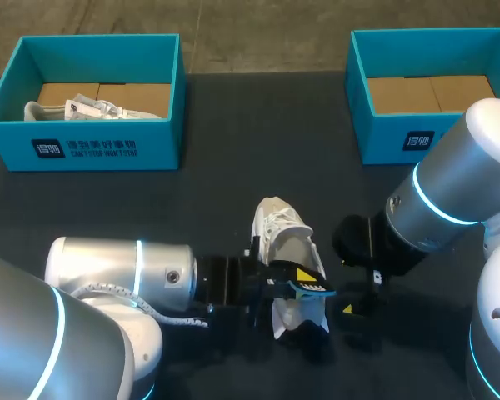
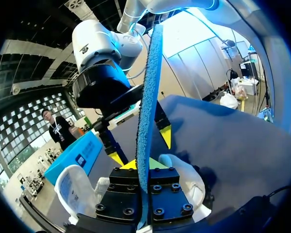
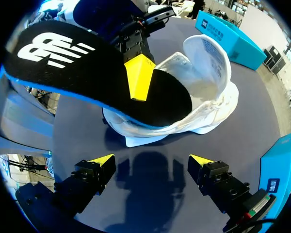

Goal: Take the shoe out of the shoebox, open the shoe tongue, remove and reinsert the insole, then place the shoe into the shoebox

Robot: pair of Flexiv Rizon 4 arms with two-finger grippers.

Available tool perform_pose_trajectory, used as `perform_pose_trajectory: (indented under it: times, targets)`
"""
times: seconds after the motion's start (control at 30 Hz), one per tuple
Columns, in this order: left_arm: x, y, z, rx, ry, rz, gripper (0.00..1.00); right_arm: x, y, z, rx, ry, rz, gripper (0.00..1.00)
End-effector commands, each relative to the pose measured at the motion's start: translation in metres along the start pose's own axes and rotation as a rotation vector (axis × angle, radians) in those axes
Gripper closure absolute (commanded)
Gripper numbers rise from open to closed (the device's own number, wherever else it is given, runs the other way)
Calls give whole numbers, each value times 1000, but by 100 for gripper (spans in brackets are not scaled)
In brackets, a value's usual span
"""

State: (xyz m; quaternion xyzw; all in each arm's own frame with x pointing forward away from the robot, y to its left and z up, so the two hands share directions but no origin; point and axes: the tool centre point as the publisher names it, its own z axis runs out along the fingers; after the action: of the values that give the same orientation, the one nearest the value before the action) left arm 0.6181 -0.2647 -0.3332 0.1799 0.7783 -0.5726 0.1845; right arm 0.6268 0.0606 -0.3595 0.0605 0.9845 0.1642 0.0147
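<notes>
A white shoe (image 1: 282, 237) lies on the dark table in front of me, its opening wide. My left gripper (image 1: 298, 279) is shut on the insole (image 1: 317, 290), black on top and blue underneath, holding it partway along its length just above the shoe. In the left wrist view the insole (image 2: 146, 97) rises edge-on from between my fingers, over the shoe (image 2: 77, 187). In the right wrist view the insole (image 3: 87, 73) slants out of the shoe (image 3: 208, 92). My right gripper (image 3: 152, 162) stands open, a short way from the shoe with nothing in it, also seen in the head view (image 1: 354, 317).
A teal shoebox (image 1: 17, 100) at the back left holds another white shoe (image 1: 83, 108). A second teal shoebox (image 1: 362, 125) at the back right shows only its cardboard floor. Bare dark tabletop lies between the boxes and the shoe.
</notes>
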Motion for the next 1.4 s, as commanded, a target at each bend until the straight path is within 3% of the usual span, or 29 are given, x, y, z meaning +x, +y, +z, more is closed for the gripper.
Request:
perform_pose_trajectory:
  times: [0.03,0.3,0.53,0.83,0.97,1.0,1.4]
  targets:
    - [1,8,-2,-4,-10,1,100,1,1,2,2,-4,2,0]
    - [-6,17,0,-23,-14,6,100,1,1,2,2,-4,2,0]
    - [-12,29,0,-92,-13,20,100,1,1,2,2,-4,2,0]
    - [-15,30,0,-64,-16,-6,100,1,1,2,2,-4,2,0]
    - [-11,22,-2,-45,-14,-16,72,1,1,2,2,-4,2,0]
    - [-11,20,-2,-44,-13,-15,69,1,1,2,2,-4,2,0]
    - [-7,-2,-9,0,-15,-16,68,1,1,2,2,-4,2,0]
